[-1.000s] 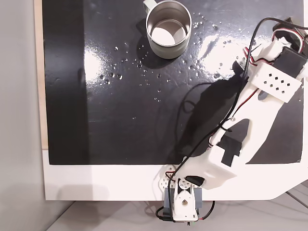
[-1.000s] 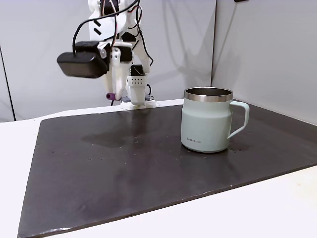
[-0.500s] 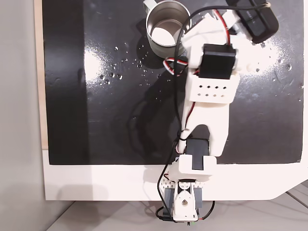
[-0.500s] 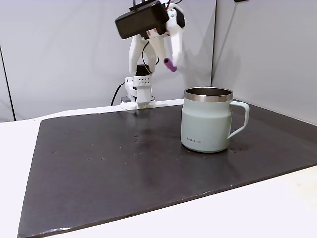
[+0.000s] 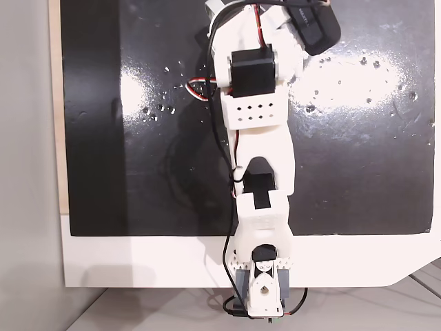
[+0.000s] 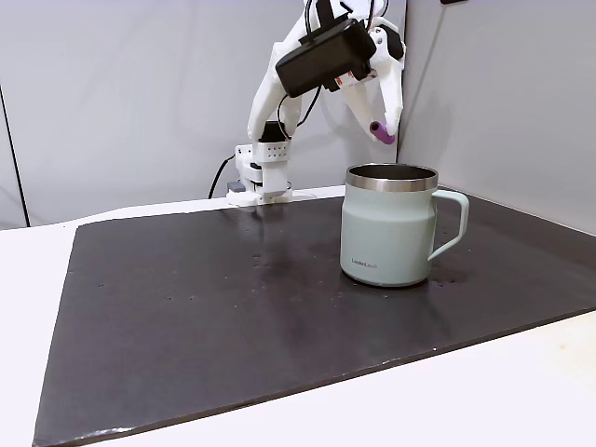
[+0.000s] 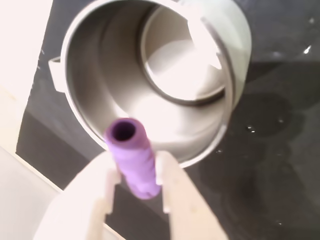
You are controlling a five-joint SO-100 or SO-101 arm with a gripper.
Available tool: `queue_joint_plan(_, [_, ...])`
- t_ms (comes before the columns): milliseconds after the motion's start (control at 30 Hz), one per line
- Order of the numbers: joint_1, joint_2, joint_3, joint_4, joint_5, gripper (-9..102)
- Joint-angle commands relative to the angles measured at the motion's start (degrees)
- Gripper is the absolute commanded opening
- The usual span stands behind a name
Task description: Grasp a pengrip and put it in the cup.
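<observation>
Wrist view: hand grips one pengrip above one cup (steel-lined)

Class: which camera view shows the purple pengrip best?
The wrist view: the pengrip is large and close, its hollow end visible, clamped between the hand's fingers over the cup. The side fixed view shows it as a tiny purple tip above the cup.

Black mat on white table; droplets scattered on mat.
</observation>
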Motion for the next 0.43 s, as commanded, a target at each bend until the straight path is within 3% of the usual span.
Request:
queue_joint_plan(0, [-0.62, 0.44, -4.04, 0.26, 1.32, 0])
queue_joint_plan(100, [-0.79, 0.44, -4.04, 0.26, 1.76, 4])
queue_joint_plan(233, [-0.26, 0.79, -4.04, 0.26, 3.08, 22])
queue_joint_plan(400, [0.44, 0.88, -4.04, 0.44, 3.25, 23])
